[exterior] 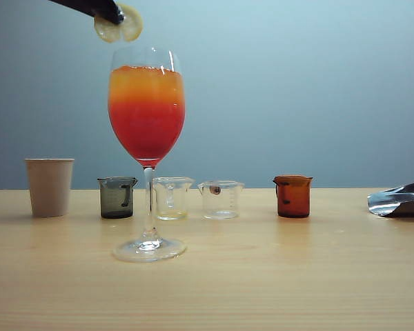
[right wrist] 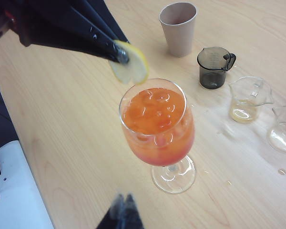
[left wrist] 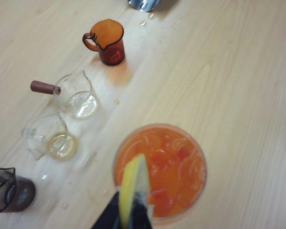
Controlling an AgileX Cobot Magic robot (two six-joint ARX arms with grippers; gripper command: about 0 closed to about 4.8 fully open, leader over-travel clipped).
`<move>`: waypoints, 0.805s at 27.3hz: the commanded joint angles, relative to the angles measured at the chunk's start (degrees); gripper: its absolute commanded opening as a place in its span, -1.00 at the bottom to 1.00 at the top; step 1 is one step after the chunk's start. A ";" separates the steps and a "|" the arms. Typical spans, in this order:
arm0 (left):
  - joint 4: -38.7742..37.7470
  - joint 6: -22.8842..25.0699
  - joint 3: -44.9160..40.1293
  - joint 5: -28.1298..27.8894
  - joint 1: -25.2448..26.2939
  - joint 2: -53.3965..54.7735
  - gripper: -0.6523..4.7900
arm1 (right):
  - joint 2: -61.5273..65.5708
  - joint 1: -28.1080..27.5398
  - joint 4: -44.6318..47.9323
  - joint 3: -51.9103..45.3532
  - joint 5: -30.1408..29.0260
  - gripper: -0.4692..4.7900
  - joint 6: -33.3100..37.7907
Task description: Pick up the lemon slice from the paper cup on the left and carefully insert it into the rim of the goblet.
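Note:
My left gripper (exterior: 112, 14) is shut on the lemon slice (exterior: 121, 27), a thin pale-yellow round with a yellow rind. The slice hangs just above the left side of the rim of the goblet (exterior: 146, 110), clear of the glass. From the left wrist view the lemon slice (left wrist: 133, 183) stands edge-on between the fingers of the left gripper (left wrist: 128, 217), over the orange drink in the goblet (left wrist: 162, 167). The beige paper cup (exterior: 50, 186) stands at the far left. My right gripper (right wrist: 124, 202) is shut and holds nothing, hovering over the table short of the goblet's foot.
Behind the goblet stand a dark-grey beaker (exterior: 117, 197), two clear beakers (exterior: 170, 198) (exterior: 221, 199) and an amber beaker (exterior: 292, 196) in a row. A crumpled silver foil piece (exterior: 400, 200) lies at the right edge. Small droplets dot the wood near the beakers.

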 commanded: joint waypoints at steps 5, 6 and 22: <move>-4.61 1.95 0.11 -0.55 -0.07 -0.15 -0.78 | -0.17 0.02 0.90 0.20 -0.35 -0.86 -0.22; -4.66 1.92 0.11 -0.52 -0.07 -0.15 -0.78 | -0.17 0.02 0.90 0.20 -0.35 -0.86 -0.24; -3.54 1.95 0.11 -0.26 -0.13 1.77 -0.78 | -0.17 0.02 1.07 0.20 -0.33 -0.86 -0.46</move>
